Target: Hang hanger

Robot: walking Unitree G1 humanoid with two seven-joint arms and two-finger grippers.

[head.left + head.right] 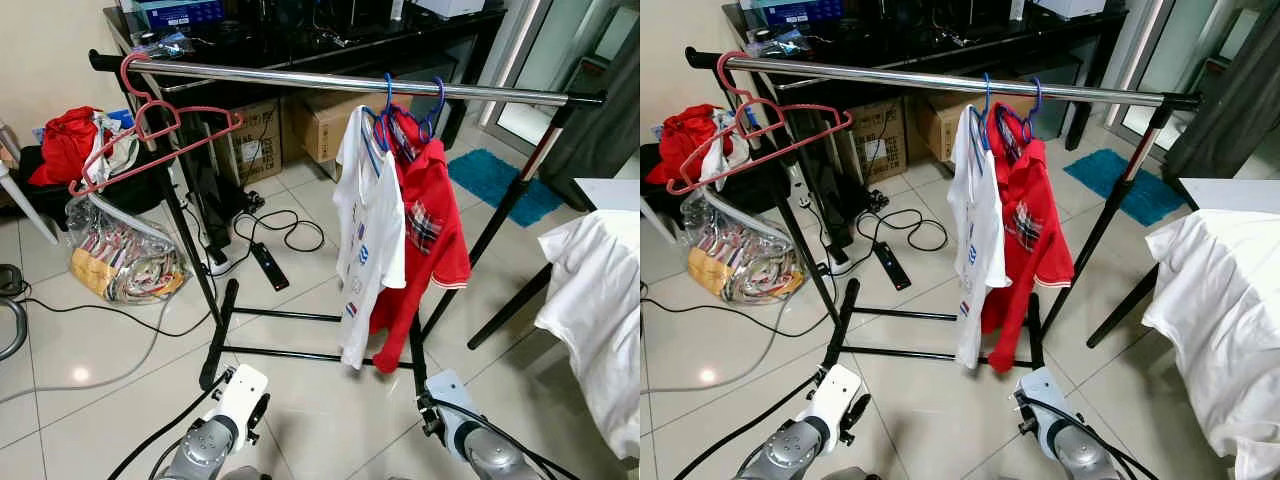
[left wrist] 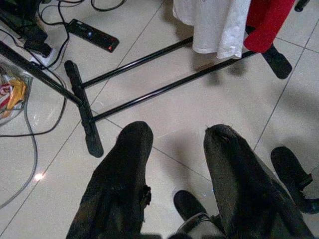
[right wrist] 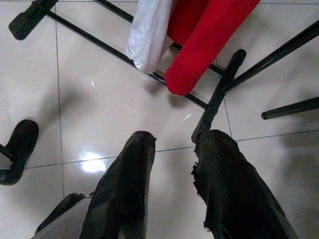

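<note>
Left gripper hanging low, pointed at the floor tiles, fingers spread apart with nothing between them. Same story for the right gripper: jaws parted, empty, aimed at the tile just near the rack's black base bar.

Straight ahead, a clothes rack with a chrome rail running left to right. Hooked on the far-left end of that rail, a bare pink hanger, tilted, lower bar sloping down to the left. So, by the look of it, already up on the rail. Toward the right of the middle, a white shirt and a red shirt on blue hangers, touching each other.

Beyond the rack on the left, a pile of clothes and a clear bag of stuff; cardboard boxes and a power strip on the floor behind.

Handling guess: thin plastic, very light, fairly stiff but a bit springy, smooth enough to swivel in a loose pinch. Best grabbed at the neck just under the hook, or mid lower bar, squeezing firmly. Prone to swinging on the rail if bumped.
</note>
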